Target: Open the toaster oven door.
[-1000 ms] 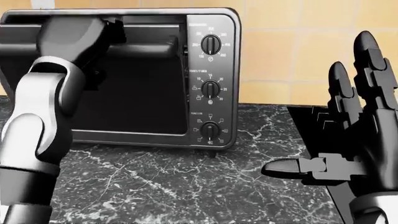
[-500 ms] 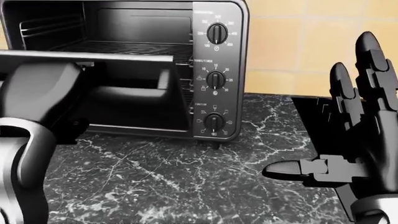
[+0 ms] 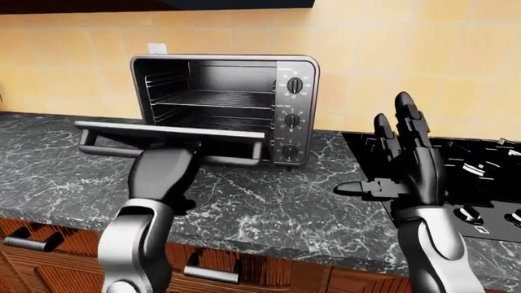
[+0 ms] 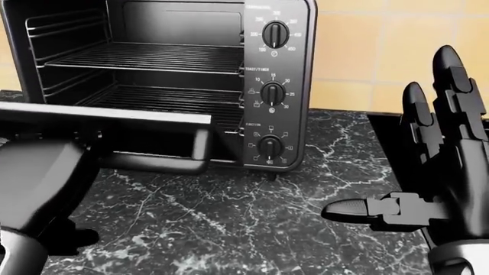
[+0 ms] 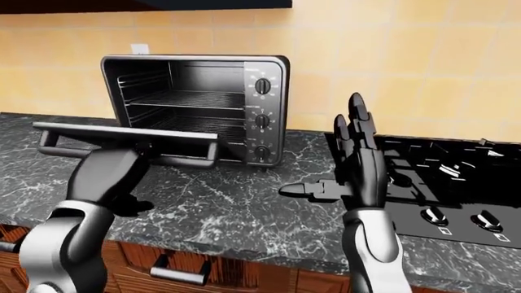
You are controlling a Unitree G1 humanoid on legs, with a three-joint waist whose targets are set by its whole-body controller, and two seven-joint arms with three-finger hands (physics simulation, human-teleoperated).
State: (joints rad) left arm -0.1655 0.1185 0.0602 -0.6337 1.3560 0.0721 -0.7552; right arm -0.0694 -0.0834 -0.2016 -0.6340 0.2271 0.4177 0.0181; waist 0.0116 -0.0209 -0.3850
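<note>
The black toaster oven (image 3: 295, 110) stands on the dark marble counter (image 3: 269, 201) against the tiled wall. Its door (image 3: 171, 131) is about halfway open, and the wire racks (image 4: 145, 57) inside show. The door's handle bar (image 3: 236, 160) runs along the door's near edge. My left forearm (image 3: 163, 174) reaches up under the door at the handle. The left hand's fingers are hidden behind the forearm and door. My right hand (image 3: 383, 155) is held up to the right of the oven, fingers spread, thumb pointing left, holding nothing.
A black cooktop (image 3: 480, 165) with knobs (image 3: 468, 213) lies at the right, behind my right hand. Wooden drawers with metal handles (image 3: 207, 274) run below the counter edge. A wall outlet (image 3: 157, 47) sits above the oven.
The oven door has swung down from nearly shut to about halfway open, and my left arm came down with it. The view shifted slightly. The right hand has stayed put.
</note>
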